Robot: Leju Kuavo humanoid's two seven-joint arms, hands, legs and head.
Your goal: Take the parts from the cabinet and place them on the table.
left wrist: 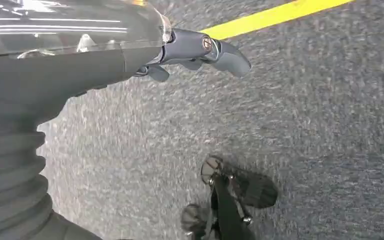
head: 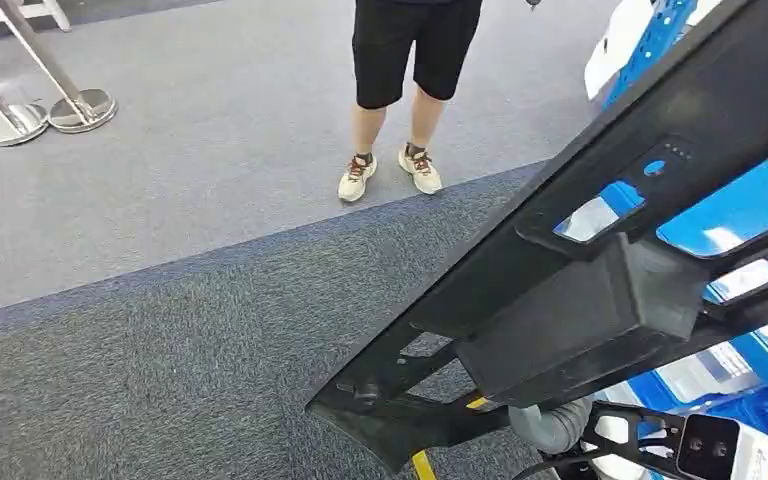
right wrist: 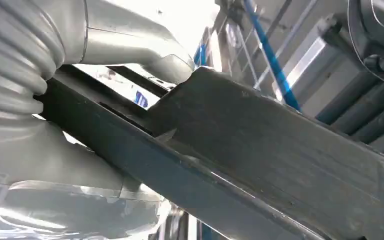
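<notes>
A long black plastic part (head: 580, 260) with cut-out windows runs slantwise from the bottom middle to the top right of the head view, held up in the air. My right hand (right wrist: 125, 45) grips it, thumb over one edge and palm under the bar (right wrist: 240, 145). Its grey wrist (head: 557, 425) shows below the part's lower end. My left hand (left wrist: 200, 50) hangs over the dark carpet with its fingers stretched out and nothing in them.
A person in black shorts and light sneakers (head: 405, 90) stands ahead on the lighter carpet. Two chrome stanchion bases (head: 80, 110) sit at the far left. Blue racking (head: 740, 210) lies behind the part on the right. A yellow floor line (left wrist: 275, 17) crosses the carpet.
</notes>
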